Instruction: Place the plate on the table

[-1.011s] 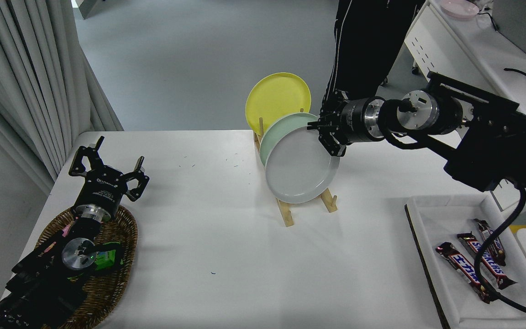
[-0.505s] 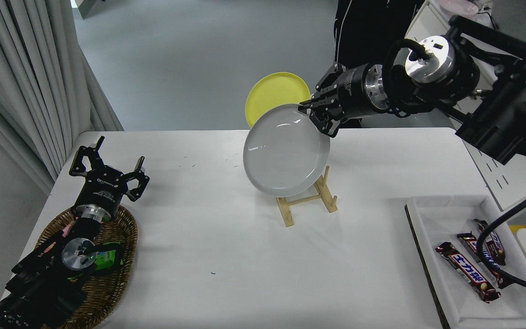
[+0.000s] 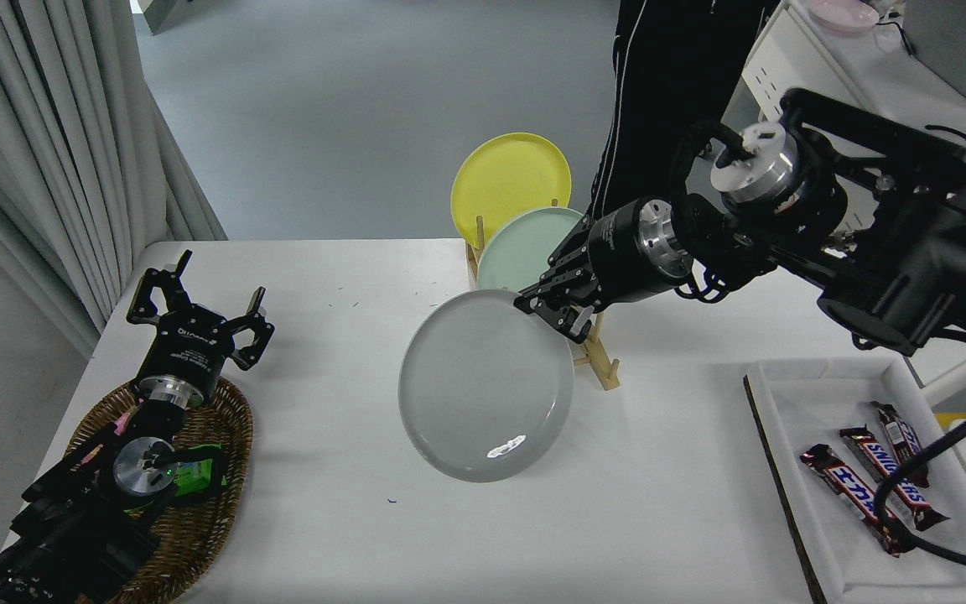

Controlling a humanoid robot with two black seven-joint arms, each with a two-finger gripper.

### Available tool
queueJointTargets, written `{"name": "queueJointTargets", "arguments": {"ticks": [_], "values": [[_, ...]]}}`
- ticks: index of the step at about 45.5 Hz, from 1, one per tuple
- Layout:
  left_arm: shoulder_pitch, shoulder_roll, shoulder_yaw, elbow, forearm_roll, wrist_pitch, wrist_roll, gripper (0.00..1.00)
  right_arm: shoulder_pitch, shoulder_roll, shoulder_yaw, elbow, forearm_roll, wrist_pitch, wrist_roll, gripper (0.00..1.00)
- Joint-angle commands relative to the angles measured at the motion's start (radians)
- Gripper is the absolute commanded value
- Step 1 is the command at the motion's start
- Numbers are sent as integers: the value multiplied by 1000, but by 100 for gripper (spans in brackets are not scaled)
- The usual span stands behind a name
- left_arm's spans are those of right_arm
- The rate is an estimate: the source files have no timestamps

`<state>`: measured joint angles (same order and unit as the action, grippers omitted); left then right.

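The light grey plate (image 3: 483, 386) hangs tilted over the middle of the white table (image 3: 349, 537), in front of the wooden rack. My right gripper (image 3: 552, 314) is shut on its upper right rim, the arm reaching in from the right edge. Whether the plate's lower edge touches the tabletop cannot be told. My left gripper (image 3: 198, 312) stays parked at the lower left with its fingers spread open, holding nothing.
A wooden plate rack (image 3: 600, 365) behind the plate holds a mint green plate (image 3: 516, 252) and a yellow plate (image 3: 504, 180). A wicker basket (image 3: 206, 503) sits under the left arm. A white tray (image 3: 793, 470) with chocolate bars (image 3: 856, 495) is at the lower right. A person in black (image 3: 667, 92) stands beyond the table.
My right gripper has lifted the grey plate out of the rack, then carried it down and to the left, toward the table's middle. The mint green plate shows again. The left arm stayed put.
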<state>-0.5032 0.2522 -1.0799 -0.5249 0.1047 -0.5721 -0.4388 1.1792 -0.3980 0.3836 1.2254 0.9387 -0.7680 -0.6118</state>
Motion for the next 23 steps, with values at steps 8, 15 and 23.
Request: {"name": "queueJointTargets", "arguments": {"ticks": [8, 15, 23], "values": [[0, -1, 2, 0, 0, 0, 0, 100, -254, 11, 106, -173, 23, -17, -2, 0], [0, -1, 0, 0, 0, 0, 0, 100, -274, 48, 106, -263, 15, -17, -2, 0], [0, -1, 0, 0, 0, 0, 0, 100, -320, 100, 110, -300, 18, -17, -2, 0]]}}
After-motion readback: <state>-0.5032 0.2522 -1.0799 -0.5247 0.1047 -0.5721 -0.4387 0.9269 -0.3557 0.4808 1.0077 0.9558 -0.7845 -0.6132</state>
